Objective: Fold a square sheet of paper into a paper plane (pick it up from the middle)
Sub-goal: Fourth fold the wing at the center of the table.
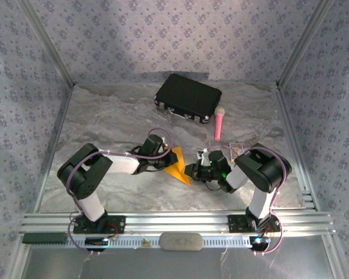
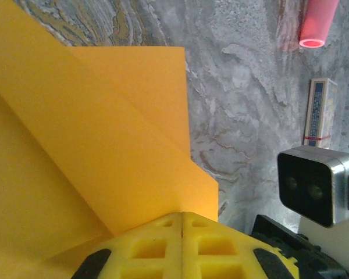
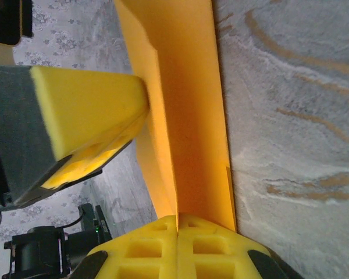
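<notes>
Left pincer [image 1: 164,157] is clamping shut on the square sheet of paper [image 1: 178,165], which is already creased into a pointed wedge. Right pincer [image 1: 193,171] is pinching the same sheet from the opposite side, jaws closed too. Paper's sitting mid worktop [image 1: 104,116] btw the two arms, long axis running far-left to near-right in the top view. So left's gripping the far part and right's gripping near the tip, the right pincer a bit nearer the front than the left. Imo the next crease is going to hinge on that line lying straight btw them. Can't tell if it's lifted off the surface tbh.
</notes>
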Tool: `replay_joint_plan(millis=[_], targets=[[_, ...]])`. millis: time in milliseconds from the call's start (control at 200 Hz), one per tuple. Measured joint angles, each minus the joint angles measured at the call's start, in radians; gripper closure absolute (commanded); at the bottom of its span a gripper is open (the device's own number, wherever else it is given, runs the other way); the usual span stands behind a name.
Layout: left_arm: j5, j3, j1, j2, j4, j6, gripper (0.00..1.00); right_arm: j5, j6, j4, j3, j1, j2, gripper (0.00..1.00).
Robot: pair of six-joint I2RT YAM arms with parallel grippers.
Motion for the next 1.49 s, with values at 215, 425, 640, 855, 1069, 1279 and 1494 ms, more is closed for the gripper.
replay_joint_plan(millis=[215, 425, 640, 855, 1069, 1279, 1494], targets=[[0.014, 0.018, 0.0, 0.048, 0.014, 0.0, 1.0, 0.001, 0.004, 0.001, 0.0, 0.0, 0.0, 1.0], [0.015, 0.028, 0.002, 0.065, 0.013, 0.0, 1.0, 0.003, 0.004, 0.001, -0.001, 0.0, 0.0, 1.0], [0.014, 0.032, 0.002, 0.071, 0.01, 0.0, 1.0, 0.003, 0.005, 0.0, -0.001, 0.0, 0.0, 1.0], [0.014, 0.03, 0.004, 0.069, 0.01, 0.0, 1.0, 0.003, 0.004, -0.002, 0.0, 0.0, 0.0, 1.0], [-0.004, 0.01, 0.005, 0.052, 0.014, 0.0, 1.0, -0.001, 0.004, -0.011, 0.004, -0.001, 0.0, 1.0], [-0.02, -0.008, 0.012, 0.036, 0.016, 0.0, 1.0, -0.008, 0.004, -0.019, 0.007, -0.004, 0.0, 1.0], [-0.015, -0.01, 0.022, 0.032, 0.019, 0.0, 0.99, -0.02, 0.003, -0.042, 0.017, -0.005, -0.002, 1.0]])
